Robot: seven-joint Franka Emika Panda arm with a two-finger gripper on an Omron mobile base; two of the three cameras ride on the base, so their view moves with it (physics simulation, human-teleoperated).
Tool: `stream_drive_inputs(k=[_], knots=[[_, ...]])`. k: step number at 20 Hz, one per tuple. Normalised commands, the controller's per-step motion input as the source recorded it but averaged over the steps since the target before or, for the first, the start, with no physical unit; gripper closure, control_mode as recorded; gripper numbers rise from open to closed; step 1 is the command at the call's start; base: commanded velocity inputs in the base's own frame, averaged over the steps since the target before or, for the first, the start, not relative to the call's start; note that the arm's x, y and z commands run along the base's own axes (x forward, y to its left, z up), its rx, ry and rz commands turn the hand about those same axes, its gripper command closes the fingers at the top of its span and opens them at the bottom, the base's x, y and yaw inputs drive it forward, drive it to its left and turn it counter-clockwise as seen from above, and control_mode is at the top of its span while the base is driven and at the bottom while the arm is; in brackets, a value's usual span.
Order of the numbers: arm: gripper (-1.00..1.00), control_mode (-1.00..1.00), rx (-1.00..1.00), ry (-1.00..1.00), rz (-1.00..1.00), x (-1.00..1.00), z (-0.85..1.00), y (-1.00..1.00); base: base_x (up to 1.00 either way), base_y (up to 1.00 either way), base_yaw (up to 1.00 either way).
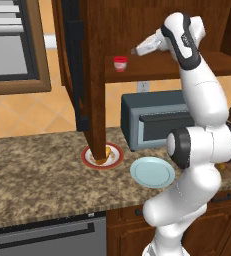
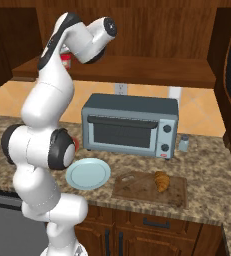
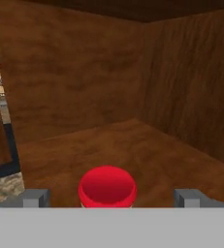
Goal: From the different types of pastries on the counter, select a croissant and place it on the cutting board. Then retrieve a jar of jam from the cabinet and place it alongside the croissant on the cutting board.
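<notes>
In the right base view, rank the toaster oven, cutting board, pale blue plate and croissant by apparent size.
Largest to smallest:
1. Toaster oven
2. Cutting board
3. Pale blue plate, not far behind the board
4. Croissant, resting on the board

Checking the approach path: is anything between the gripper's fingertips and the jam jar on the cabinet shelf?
No. In the hand view the jar of jam sits between the open gripper tips, bare shelf around it.

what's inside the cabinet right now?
On the cabinet shelf stands one jar of jam, red lid up, with the open tool straddling it in the hand view. Bare wood elsewhere; the arm covers part of the shelf.
</notes>
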Motion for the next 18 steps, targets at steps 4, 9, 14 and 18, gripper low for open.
stream_drive_inputs(k=[4,9,14,18], knots=[[-1.0,-1.0,0.0,0.0,0.29,0.0,-0.29,0.0,0.0,0.0,0.0],[-1.0,-1.0,0.0,0.0,0.35,0.01,-0.4,-0.02,0.0,0.0,0.0],[-1.0,-1.0,0.0,0.0,0.32,0.0,-0.05,0.0,0.0,0.0,0.0],[-1.0,-1.0,0.0,0.0,0.23,0.01,0.0,0.0,0.0,0.0,0.0]])
